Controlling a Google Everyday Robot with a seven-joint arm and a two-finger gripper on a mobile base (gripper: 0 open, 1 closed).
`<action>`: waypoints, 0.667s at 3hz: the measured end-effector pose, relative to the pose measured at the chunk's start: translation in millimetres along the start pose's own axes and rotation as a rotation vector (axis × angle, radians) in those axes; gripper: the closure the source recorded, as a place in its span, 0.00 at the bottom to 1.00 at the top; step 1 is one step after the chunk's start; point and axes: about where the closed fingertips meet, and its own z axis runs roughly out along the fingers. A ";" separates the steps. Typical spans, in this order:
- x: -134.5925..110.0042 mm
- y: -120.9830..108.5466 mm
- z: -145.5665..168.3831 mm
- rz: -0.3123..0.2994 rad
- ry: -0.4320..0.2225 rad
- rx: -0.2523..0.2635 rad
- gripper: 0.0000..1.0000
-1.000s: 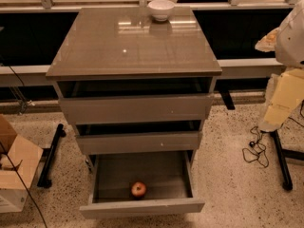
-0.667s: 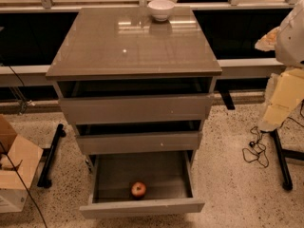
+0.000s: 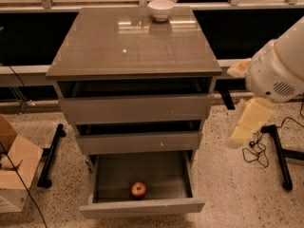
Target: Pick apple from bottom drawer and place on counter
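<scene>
The apple, small and red, lies at the front middle of the bottom drawer, which is pulled out wide. The counter is the glossy brown top of the cabinet above it. Of my arm I see only a white housing and pale gripper fingers at the right, beside the cabinet at the height of the upper drawers. The gripper itself is in view at the right side, well away from the apple.
A white bowl stands at the counter's back edge. The two upper drawers are slightly open. A cardboard box sits on the floor at left, with a black stand leg beside it. Another leg and cables lie at right.
The arm's white housing and pale gripper fingers have moved left and down, further into view beside the cabinet. The apple, drawers and bowl have not moved.
</scene>
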 end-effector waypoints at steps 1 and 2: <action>-2.4 5.1 66.4 0.034 -0.144 -0.057 0.00; 0.8 -1.1 112.0 0.075 -0.234 -0.093 0.00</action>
